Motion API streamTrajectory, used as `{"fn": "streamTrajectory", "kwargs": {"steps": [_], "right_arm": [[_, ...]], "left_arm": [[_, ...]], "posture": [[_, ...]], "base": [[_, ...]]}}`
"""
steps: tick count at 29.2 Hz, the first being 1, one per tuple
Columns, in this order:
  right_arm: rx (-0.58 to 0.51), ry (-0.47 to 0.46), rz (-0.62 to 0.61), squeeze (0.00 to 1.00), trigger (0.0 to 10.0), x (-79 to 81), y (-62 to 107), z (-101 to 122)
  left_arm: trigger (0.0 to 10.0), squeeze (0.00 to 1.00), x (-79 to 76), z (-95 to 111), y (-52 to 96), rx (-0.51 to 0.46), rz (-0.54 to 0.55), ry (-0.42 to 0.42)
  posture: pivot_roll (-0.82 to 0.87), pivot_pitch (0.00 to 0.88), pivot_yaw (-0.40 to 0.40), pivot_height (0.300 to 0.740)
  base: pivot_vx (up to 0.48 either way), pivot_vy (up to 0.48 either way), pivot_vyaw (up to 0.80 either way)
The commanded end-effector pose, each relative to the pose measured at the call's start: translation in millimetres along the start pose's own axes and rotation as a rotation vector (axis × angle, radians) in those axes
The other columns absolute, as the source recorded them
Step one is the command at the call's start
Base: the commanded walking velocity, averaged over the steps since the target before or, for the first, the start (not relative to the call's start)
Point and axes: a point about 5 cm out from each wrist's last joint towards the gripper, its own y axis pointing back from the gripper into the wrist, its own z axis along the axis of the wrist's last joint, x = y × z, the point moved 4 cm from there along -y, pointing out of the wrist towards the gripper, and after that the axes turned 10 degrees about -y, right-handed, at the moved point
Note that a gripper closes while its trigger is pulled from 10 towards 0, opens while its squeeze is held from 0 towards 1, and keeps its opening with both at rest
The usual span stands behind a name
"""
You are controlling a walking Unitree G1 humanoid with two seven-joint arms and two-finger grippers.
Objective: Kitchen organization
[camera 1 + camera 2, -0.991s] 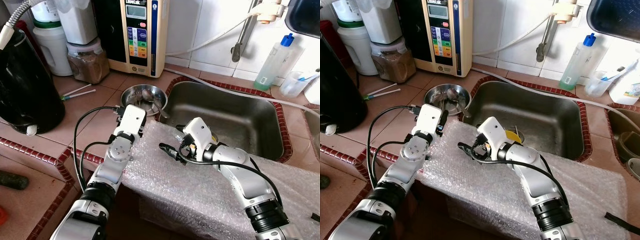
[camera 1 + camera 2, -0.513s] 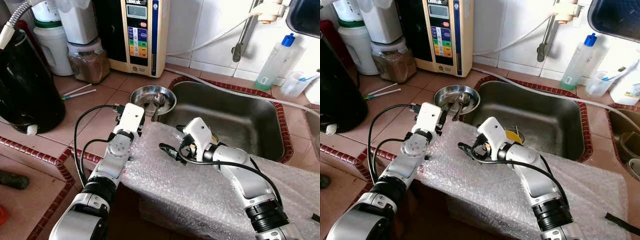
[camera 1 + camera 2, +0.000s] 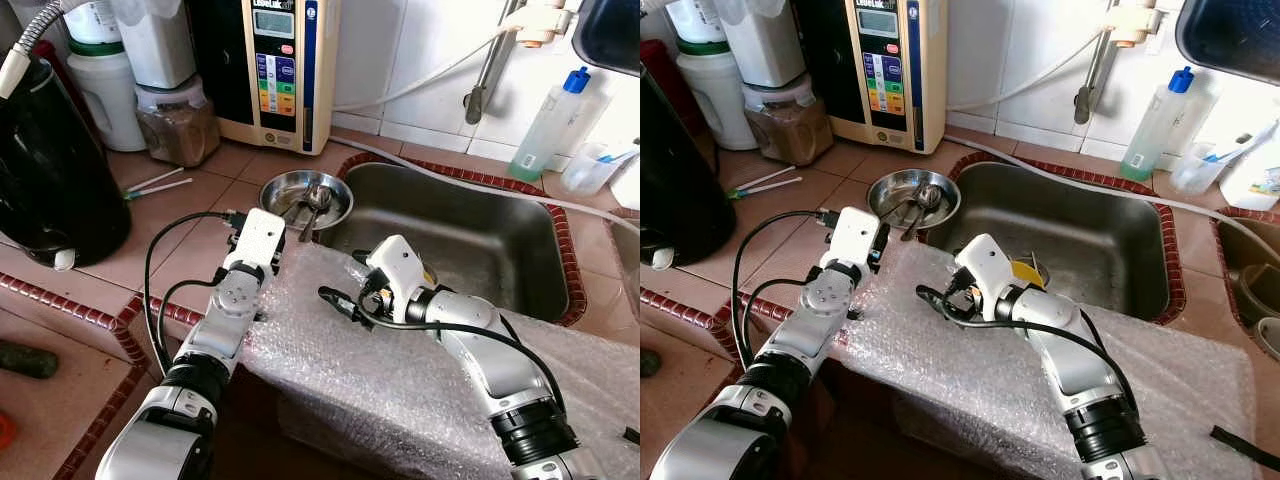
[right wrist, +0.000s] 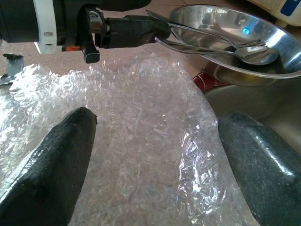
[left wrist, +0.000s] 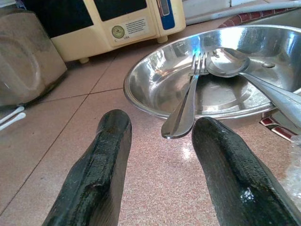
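The left gripper (image 5: 157, 155) is spread open just short of the steel bowl (image 3: 312, 193) (fork (image 5: 188, 101) and spoon (image 5: 228, 63) inside) beside the sink's (image 3: 470, 235) corner; the right gripper (image 4: 155, 174), also open, hovers over bubble wrap (image 3: 400, 370).

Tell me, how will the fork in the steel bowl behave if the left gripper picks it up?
The fork looks like polished metal, so probably stiff but slippery between the left gripper fingers. Its handle overhangs the bowl rim unsupported, so it may pivot or slide against the spoon.

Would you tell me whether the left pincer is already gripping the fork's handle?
No, the left pincer is open, and the fork lies in the steel bowl, handle between the fingers untouched.
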Motion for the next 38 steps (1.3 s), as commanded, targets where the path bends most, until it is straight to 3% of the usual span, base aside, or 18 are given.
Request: {"fn": "streamTrajectory", "kwargs": {"steps": [1,24,38], "right_arm": [[0.011,0.009,0.001,0.0,10.0,-0.2,1.1,-2],[0.0,0.011,-0.016,0.0,10.0,-4.5,1.1,0],[-0.011,0.013,-0.045,0.0,10.0,-10.1,0.0,1]], "left_arm": [[10.0,0.0,2.2,2,-2.9,0.006,0.005,-0.009],[10.0,0.0,3.5,0,-2.3,0.014,0.013,-0.009],[10.0,0.0,14.8,6,-0.8,-0.023,0.071,-0.006]], "posture": [[0.03,0.0,-0.024,0.74],[0.03,0.0,-0.026,0.74],[0.04,0.0,-0.026,0.74]], "base": [[0.0,0.0,0.0],[0.0,0.0,0.0],[0.0,0.0,0.0]]}}
